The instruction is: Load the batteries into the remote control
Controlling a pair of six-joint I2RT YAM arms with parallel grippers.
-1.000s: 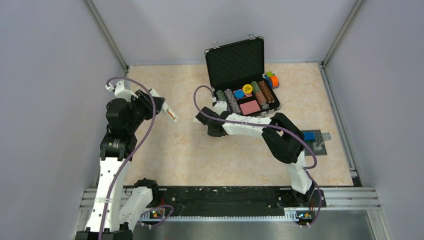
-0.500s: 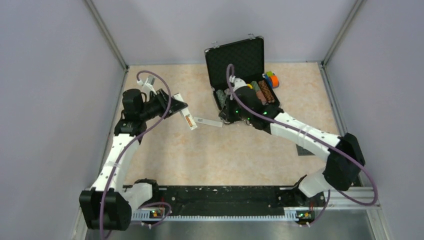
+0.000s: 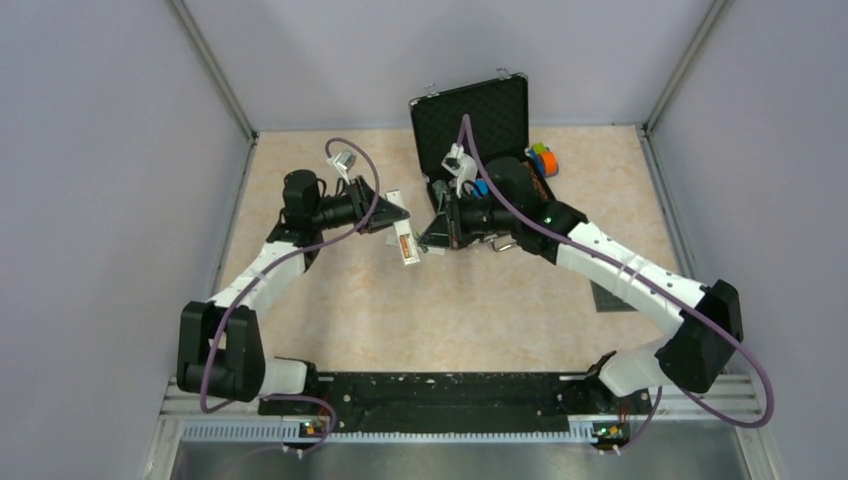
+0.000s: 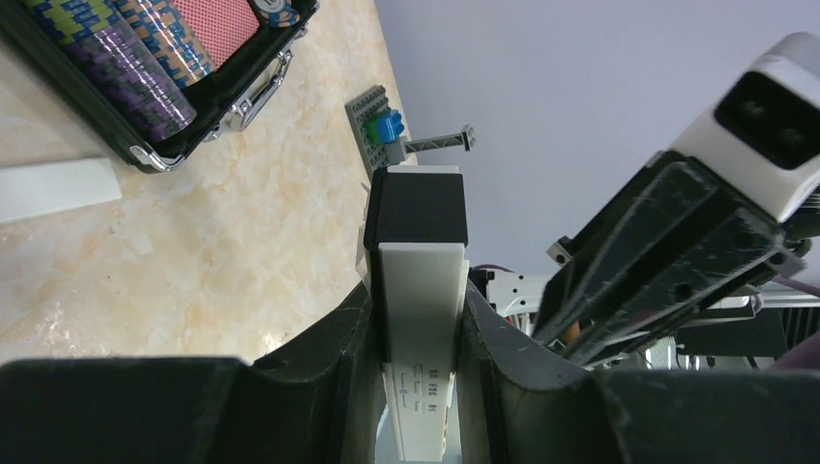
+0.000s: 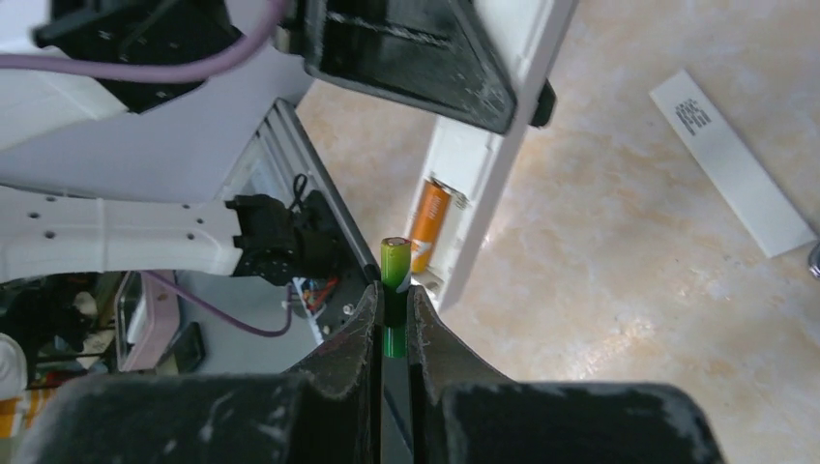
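- Right gripper (image 5: pixel 392 302) is pinching the thin green cylinder battery (image 5: pixel 393 263), just beside the slim white plastic remote control (image 5: pixel 490 159).
- Left gripper (image 4: pixel 417 329) is clamping that remote; I'm seeing the orange-brown battery (image 5: pixel 428 224) sitting inside.

Plastic, glossy wrap and marbled top

The remote control (image 4: pixel 421 319) is seen as smooth white plastic; the green battery (image 5: pixel 393 271) and orange battery (image 5: pixel 428 227) are glossy-wrapped; the right gripper (image 5: pixel 392 302) is matt black, scuffed plastic; the table (image 5: pixel 619 290) is smooth and marbled.
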